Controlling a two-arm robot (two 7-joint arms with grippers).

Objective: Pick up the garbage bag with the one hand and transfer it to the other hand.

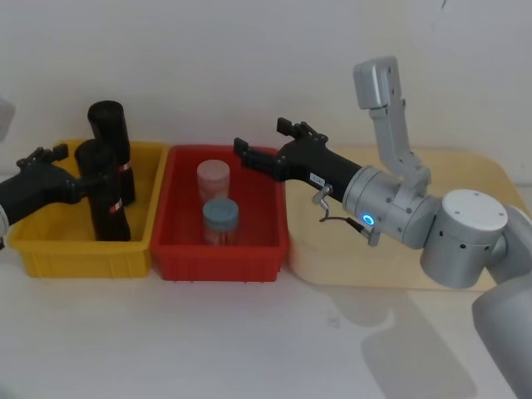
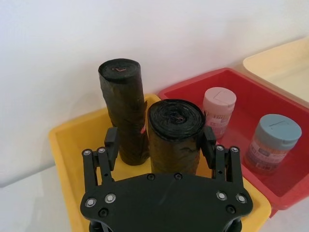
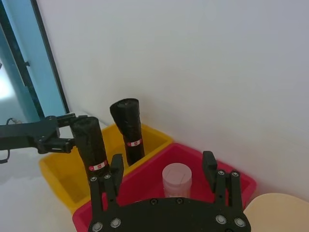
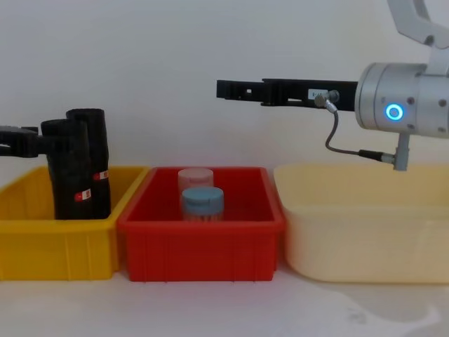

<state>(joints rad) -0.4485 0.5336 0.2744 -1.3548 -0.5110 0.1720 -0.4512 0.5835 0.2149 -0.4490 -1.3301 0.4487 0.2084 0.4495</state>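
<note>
Two black rolls stand upright in the yellow bin (image 1: 83,258). The nearer one is the garbage bag (image 1: 110,212) (image 2: 174,130) (image 3: 91,145) (image 4: 66,168); the second roll (image 1: 108,125) (image 2: 123,106) is just behind it. My left gripper (image 1: 87,174) (image 2: 161,145) (image 4: 21,140) reaches in from the left and straddles the nearer bag's upper part. It is open: one finger (image 2: 208,142) is against the bag and the other finger (image 2: 112,145) stands off it. My right gripper (image 1: 262,140) (image 4: 224,90) (image 3: 162,166) hovers open and empty above the red bin, pointing left.
The red bin (image 1: 220,258) in the middle holds a pink-lidded jar (image 1: 213,179) and a blue-lidded jar (image 1: 221,218). A cream tray (image 1: 474,170) lies on the right under the right arm. A white wall runs close behind the bins.
</note>
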